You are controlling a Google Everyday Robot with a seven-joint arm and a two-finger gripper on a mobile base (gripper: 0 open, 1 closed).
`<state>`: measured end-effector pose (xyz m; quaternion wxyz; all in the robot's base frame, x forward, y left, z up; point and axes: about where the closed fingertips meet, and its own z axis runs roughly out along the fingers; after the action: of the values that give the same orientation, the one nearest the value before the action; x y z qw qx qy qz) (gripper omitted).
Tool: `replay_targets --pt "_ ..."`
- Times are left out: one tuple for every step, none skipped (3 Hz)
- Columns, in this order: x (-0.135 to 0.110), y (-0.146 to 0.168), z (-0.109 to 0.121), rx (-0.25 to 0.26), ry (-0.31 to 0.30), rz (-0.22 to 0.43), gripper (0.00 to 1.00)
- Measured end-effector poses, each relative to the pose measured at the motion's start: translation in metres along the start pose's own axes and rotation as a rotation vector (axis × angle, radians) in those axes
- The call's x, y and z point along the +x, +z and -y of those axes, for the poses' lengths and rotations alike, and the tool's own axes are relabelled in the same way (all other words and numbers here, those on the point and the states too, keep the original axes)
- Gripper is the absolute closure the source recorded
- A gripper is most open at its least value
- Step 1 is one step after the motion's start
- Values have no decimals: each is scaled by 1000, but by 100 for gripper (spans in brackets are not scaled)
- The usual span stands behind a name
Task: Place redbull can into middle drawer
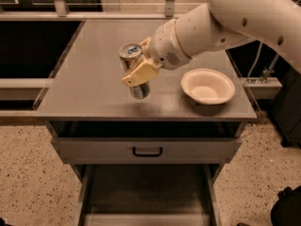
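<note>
Gripper (137, 73), jaws clamped on can (130, 51), holds it tilted above counter (84, 93) near edge, left of bowl (207, 86). Open drawer (146, 192) below: carry can nearward past drawer front (94, 150), lower gently, keep grip firm.

Arm (244, 13) thick, glossy white, rounded segments, small dark holes; dotted grille near wrist. Tool (134, 62) tan-fingered, over table (94, 98) front.

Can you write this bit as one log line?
gripper: above grey tabletop, jaws shut on slim silver-and-blue can | grey metal middle drawer: open
</note>
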<state>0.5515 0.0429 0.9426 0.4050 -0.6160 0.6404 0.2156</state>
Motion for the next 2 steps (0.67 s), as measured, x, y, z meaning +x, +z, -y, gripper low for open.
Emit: replay_targets --pt "0 -50 -49 119 52 -47 100" --pt "14 -77 -93 229 120 -63 100"
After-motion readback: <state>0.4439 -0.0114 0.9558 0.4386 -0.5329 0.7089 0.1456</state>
